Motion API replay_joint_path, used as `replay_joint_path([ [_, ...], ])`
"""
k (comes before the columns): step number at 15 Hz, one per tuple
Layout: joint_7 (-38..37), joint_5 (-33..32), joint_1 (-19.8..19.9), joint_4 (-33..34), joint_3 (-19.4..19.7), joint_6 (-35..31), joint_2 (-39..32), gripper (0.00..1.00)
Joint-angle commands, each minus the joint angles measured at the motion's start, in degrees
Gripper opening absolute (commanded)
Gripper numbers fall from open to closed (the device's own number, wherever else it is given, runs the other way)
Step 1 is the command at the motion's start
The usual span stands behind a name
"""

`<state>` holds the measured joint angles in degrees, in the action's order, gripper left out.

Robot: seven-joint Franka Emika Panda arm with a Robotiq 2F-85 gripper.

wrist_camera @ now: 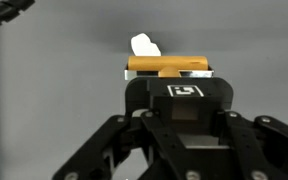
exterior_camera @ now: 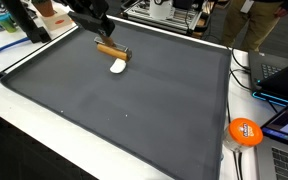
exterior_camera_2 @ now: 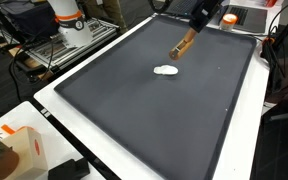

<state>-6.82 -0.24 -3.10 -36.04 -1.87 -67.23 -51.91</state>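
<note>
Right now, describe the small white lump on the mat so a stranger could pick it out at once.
Start at the large dark grey mat covering the white table. Over it, the black gripper holds a brown wooden roller by its handle, and the small white crumpled lump lies just beside that roller. It is the biggest white thing on the mat.

An orange-brown roller in a metal frame is held by its handle in the gripper (wrist_camera: 170, 74), near one edge of the grey mat (exterior_camera: 134, 120). 1 small white lump (exterior_camera: 117, 67) lies just beside it.

white lump (wrist_camera: 144, 44) almost wholly in view (beside roller (wrist_camera: 167, 65))
</note>
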Motion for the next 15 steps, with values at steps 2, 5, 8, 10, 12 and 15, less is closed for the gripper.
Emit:
replay_joint_path([
  [2,-0.29,-0.2,-0.34,-1.57,0.07,-3.71,2.33,0.22],
  [5,-0.01,-0.21,-0.62,-2.02,0.0,-6.25,3.54,0.22],
  [8,0.07,-0.22,-0.92,-2.46,0.01,-8.29,4.77,0.22],
  [10,-0.06,-0.28,-1.1,-2.83,0.08,-8.75,5.35,0.22],
  [12,0.03,-0.03,-0.98,-0.19,0.0,-7.87,3.37,0.22],
  [15,0.03,-0.04,-1.0,-0.18,0.0,-7.87,3.22,0.47],
])
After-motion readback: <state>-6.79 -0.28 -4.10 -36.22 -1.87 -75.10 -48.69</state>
